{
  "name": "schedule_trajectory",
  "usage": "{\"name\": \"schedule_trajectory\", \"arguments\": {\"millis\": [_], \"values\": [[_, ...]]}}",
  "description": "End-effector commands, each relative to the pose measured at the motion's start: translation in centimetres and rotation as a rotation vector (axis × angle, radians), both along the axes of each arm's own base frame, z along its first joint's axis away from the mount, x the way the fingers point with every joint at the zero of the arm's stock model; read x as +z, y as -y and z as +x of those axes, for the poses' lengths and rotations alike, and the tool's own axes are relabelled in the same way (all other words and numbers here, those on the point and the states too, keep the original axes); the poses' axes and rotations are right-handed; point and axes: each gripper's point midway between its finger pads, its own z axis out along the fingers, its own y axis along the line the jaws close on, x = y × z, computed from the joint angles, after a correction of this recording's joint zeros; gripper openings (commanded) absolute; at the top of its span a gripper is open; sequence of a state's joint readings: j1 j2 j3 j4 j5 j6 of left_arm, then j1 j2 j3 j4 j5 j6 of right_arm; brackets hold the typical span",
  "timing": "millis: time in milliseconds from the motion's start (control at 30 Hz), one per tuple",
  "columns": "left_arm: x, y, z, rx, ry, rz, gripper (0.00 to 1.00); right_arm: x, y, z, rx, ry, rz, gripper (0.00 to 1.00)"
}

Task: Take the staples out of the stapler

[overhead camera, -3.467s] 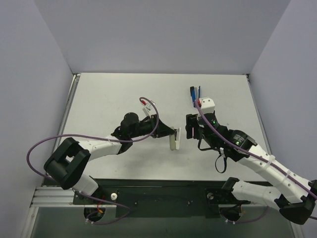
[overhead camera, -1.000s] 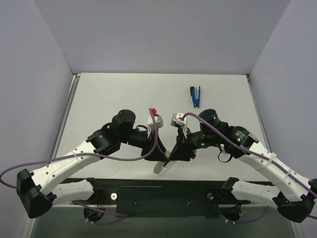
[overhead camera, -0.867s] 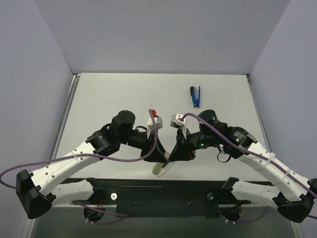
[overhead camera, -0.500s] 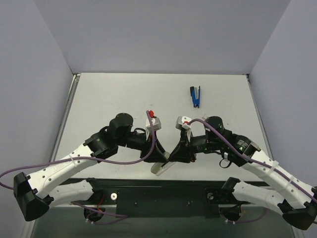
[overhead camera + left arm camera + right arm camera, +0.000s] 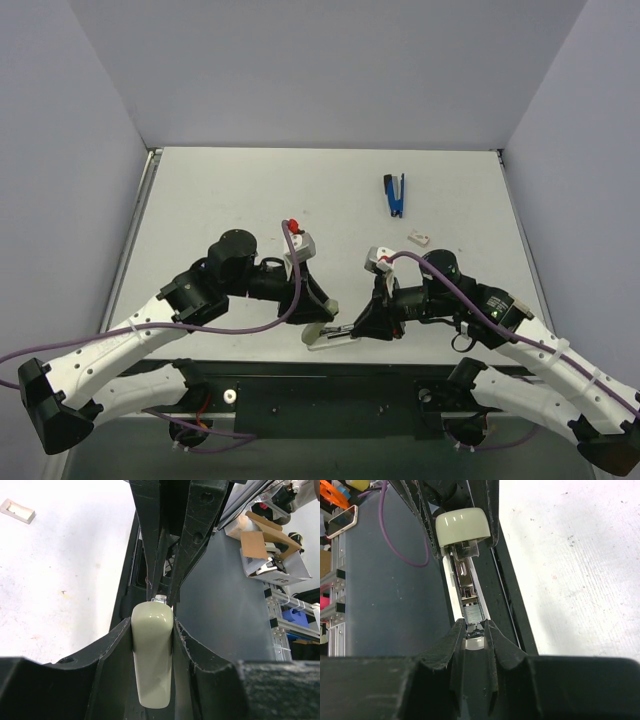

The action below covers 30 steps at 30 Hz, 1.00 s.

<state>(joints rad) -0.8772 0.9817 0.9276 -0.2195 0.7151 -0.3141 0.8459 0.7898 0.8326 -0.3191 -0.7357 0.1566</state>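
The cream stapler [image 5: 320,337] is held above the table's [image 5: 220,200] near edge, about 6 o'clock in the overhead view. Its long axis runs roughly 9 to 3 o'clock, with the 3 o'clock end a little farther from the bases. The rounded cream end faces 9 o'clock.

The left gripper [image 5: 320,322] has its fingers [image 5: 120,645] clamped on both sides of the cream body [image 5: 152,665]. The right gripper [image 5: 358,325] comes in from 3 o'clock, its fingers [image 5: 456,637] pinching the stapler's opposite end.

A blue and black hand tool [image 5: 394,195] lies well apart at 1 o'clock. A small white box [image 5: 418,237] sits between it and the right arm. Both grippers crowd over the stapler and cover most of it from above.

The right wrist view shows the bared metal magazine rail [image 5: 466,587] reaching from the cream end [image 5: 461,525] toward the fingertips. A short grey metal block [image 5: 471,613] sits in its channel. Whether that block is the staples cannot be told. The left wrist view hides the rail behind the cream body, and it shows the opposing black fingers [image 5: 200,525] at 12 o'clock and the box [image 5: 17,511] at 10 o'clock.
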Motion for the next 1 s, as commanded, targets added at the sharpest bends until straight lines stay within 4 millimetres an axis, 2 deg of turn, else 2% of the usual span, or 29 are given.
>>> {"name": "schedule_trajectory", "arguments": {"millis": [0, 33, 67, 167, 233, 400, 467, 567, 633, 667, 700, 733, 800, 900, 933, 967], "values": [[3.1, 0.7, 1.5, 0.052, 0.090, -0.112, 0.00, 1.0, -0.3, 0.0, -0.020, -0.020, 0.015, 0.01], [3.1, 0.7, 1.7, 0.064, 0.092, -0.111, 0.00, 1.7, -0.3, 0.4, -0.039, -0.003, 0.026, 0.09], [2.6, 0.7, 1.9, 0.074, 0.086, -0.097, 0.00, 1.9, -0.2, 0.5, -0.047, 0.004, 0.028, 0.11], [2.2, 0.6, 2.8, 0.123, 0.094, -0.064, 0.00, 3.0, 0.1, 1.8, -0.127, 0.046, 0.024, 0.34], [2.1, 0.6, 3.2, 0.141, 0.096, -0.055, 0.00, 3.6, 0.6, 3.0, -0.196, 0.075, 0.009, 0.42], [1.5, 0.6, 4.1, 0.192, 0.094, -0.031, 0.00, 5.8, 1.7, 4.6, -0.301, 0.148, 0.016, 0.51], [1.2, 0.6, 4.7, 0.222, 0.086, -0.022, 0.00, 6.6, 1.9, 5.4, -0.339, 0.171, 0.018, 0.51], [0.7, 0.9, 5.8, 0.271, 0.081, -0.015, 0.00, 6.0, 1.5, 7.1, -0.392, 0.173, -0.029, 0.44], [0.8, 0.9, 6.4, 0.303, 0.076, -0.021, 0.00, 5.3, 1.1, 8.2, -0.420, 0.168, -0.062, 0.30], [0.8, 0.9, 6.9, 0.332, 0.071, -0.022, 0.00, 4.8, 0.8, 9.0, -0.442, 0.169, -0.076, 0.18], [0.9, 1.0, 7.2, 0.348, 0.073, -0.027, 0.00, 4.2, 0.7, 9.3, -0.448, 0.166, -0.087, 0.15], [0.9, 0.9, 7.6, 0.373, 0.067, -0.027, 0.00, 3.9, 0.4, 10.0, -0.472, 0.168, -0.085, 0.06], [0.9, 0.9, 8.1, 0.398, 0.061, -0.023, 0.00, 3.0, -0.1, 10.7, -0.488, 0.175, -0.082, 0.00], [0.6, 1.0, 8.7, 0.429, 0.049, -0.023, 0.00, 0.9, -0.4, 11.7, -0.518, 0.174, -0.096, 0.00], [0.7, 1.0, 9.1, 0.452, 0.046, -0.026, 0.00, 1.2, -0.7, 12.3, -0.543, 0.181, -0.070, 0.00], [0.5, 1.1, 9.3, 0.461, 0.037, -0.023, 0.00, 0.5, -0.9, 12.6, -0.552, 0.182, -0.060, 0.00]]}}
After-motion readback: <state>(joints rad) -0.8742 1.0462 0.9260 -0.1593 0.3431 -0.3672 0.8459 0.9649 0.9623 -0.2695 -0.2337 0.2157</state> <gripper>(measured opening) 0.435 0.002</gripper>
